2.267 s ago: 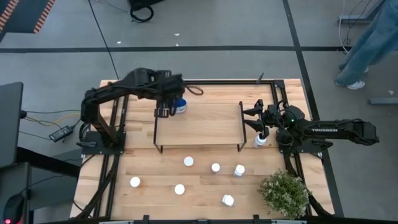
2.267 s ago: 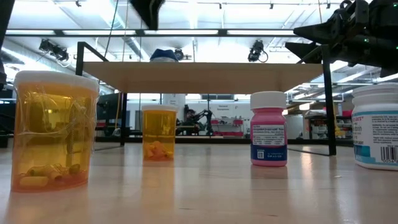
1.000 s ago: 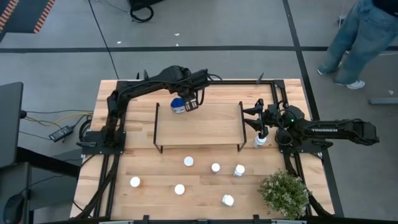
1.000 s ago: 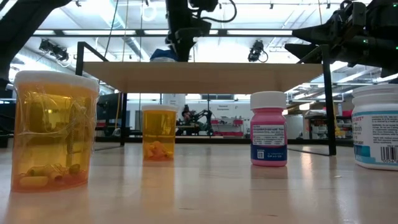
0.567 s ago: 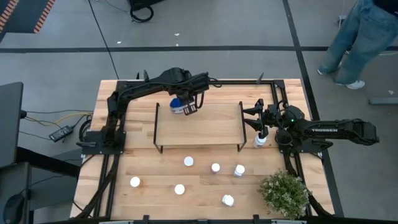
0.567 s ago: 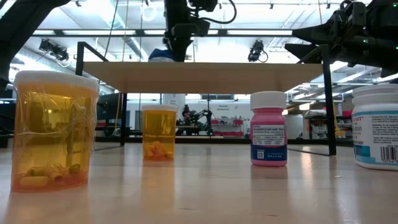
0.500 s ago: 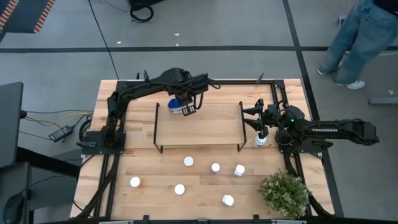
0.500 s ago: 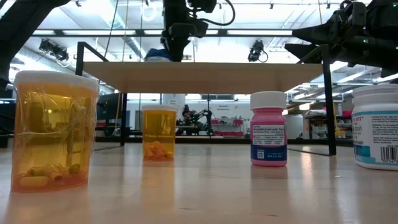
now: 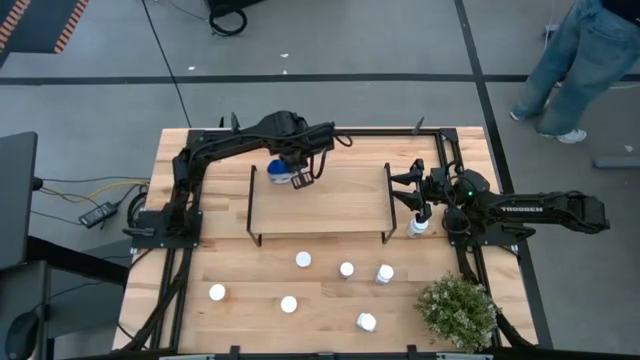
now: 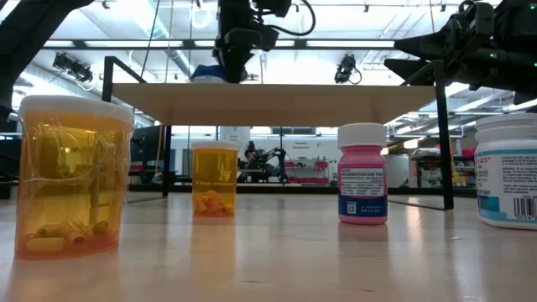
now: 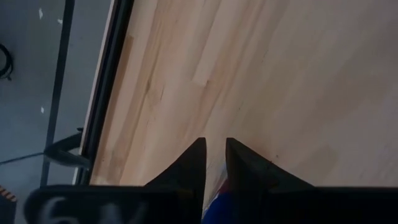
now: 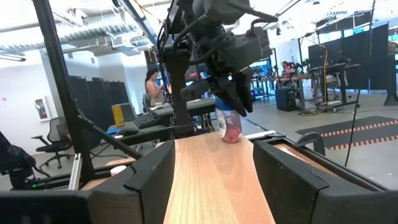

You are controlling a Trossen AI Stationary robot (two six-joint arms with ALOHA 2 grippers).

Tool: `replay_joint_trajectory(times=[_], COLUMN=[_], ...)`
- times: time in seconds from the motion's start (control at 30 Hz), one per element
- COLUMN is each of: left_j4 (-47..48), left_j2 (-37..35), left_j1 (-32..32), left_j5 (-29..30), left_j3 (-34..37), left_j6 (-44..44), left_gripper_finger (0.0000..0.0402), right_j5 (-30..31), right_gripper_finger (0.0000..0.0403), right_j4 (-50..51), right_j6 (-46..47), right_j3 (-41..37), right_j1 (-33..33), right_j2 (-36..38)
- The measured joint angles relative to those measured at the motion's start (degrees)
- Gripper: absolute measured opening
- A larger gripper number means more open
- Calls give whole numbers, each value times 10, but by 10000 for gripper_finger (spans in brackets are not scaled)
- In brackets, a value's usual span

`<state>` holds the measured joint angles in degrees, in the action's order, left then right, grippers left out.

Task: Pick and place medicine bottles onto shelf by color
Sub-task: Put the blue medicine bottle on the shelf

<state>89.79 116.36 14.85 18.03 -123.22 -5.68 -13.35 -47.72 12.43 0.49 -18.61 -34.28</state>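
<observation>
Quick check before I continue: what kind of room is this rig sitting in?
Likely a robotics lab or industrial workshop: bare grey floor with taped lines, exposed ceiling ducts, and more workbenches with equipment beyond the shelf.

Even overhead light fills the high view, with only soft shadows under the shelf (image 9: 320, 200). In the low view, ceiling strip lights glare behind the shelf, the arms are dark silhouettes, and the near orange bottle (image 10: 74, 176) glows, slightly soft. The left wrist view is blurred up close; the right wrist view is bright and hazy.
</observation>
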Motion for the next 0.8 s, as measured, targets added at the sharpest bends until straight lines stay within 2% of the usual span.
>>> replay_joint_trajectory(times=[0.8], left_j4=[2], left_j2=[-1], left_j1=[-6], left_j5=[-1], left_j3=[0], left_j6=[-16], left_gripper_finger=[62], right_j5=[0], right_gripper_finger=[225], right_j4=[0], right_j6=[2], right_j3=[0], right_j1=[0], right_j2=[0])
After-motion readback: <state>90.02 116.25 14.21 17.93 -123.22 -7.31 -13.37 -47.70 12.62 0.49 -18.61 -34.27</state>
